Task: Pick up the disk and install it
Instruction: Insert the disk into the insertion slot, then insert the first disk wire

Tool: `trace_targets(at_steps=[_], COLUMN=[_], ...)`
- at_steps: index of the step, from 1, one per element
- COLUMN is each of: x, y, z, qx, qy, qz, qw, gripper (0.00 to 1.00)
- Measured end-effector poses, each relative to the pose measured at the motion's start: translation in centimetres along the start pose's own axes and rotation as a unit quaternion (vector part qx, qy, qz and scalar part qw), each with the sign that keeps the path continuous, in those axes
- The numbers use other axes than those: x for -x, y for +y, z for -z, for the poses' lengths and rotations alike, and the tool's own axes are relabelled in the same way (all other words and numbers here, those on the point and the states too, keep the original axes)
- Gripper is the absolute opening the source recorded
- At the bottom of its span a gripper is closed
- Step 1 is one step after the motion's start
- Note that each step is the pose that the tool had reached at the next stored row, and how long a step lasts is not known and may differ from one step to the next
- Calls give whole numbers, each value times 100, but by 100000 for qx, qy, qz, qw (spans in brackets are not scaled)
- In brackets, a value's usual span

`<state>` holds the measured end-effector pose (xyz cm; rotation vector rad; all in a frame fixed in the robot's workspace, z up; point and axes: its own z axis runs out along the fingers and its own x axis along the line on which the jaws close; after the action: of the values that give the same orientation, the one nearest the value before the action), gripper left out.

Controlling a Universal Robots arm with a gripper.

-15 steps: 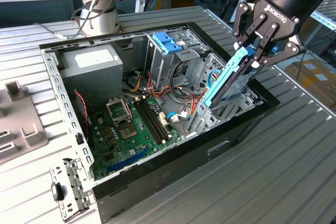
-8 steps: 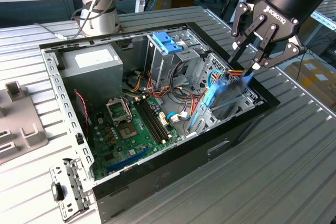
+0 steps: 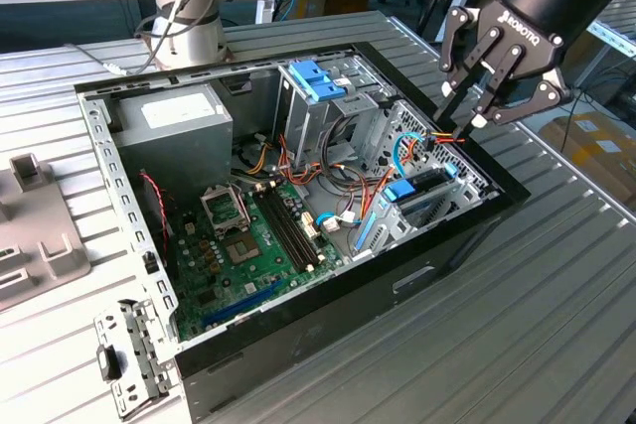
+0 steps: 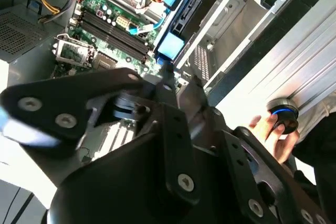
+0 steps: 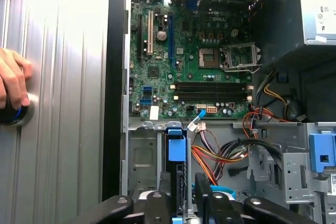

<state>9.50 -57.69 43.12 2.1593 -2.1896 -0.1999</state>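
Your black two-fingered gripper (image 3: 464, 116), fingers apart and empty, hovers above the dark blue-railed disk (image 3: 425, 194) (in its bay); the orange cables (image 3: 449, 134) could snag.

**Item: disk** (image 3: 434, 186). One unit.

- **Look:** a flat, dark, rectangular hard drive framed by bright blue plastic rails, with a blue tab (image 3: 399, 191) at one end.
- **Pose:** it stands on edge rather than lying flat.
- **Place:** it sits inside the grey metal drive bay (image 3: 467, 171) of the open computer case (image 3: 328, 335), at the exterior view's right.
- **Tab end:** it faces the green motherboard (image 3: 248, 245) and lies just beside it.
- **Also seen:** it appears edge-on in both wrist views (image 4: 190, 6) (image 5: 179, 179).
- **Contact:** nothing is gripping it.
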Motion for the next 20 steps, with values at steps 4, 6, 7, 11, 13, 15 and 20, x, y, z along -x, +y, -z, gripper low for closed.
trace_targets(at_steps=[4,6,7,11,13,15,20], x=[4,7,7,9,9,9,9], y=[-164,-231,-263,-374,-375,-375,-376], z=[-23,-15,-11,5,5,5,5], qx=[695,762,775,858,861,863,862], qy=[-69,-108,-117,-150,-155,-154,-152], qz=[-27,-28,-27,-23,-29,-25,-25], qw=[99998,99997,99997,99996,99996,99996,99996], gripper=[11,11,11,11,11,11,11])
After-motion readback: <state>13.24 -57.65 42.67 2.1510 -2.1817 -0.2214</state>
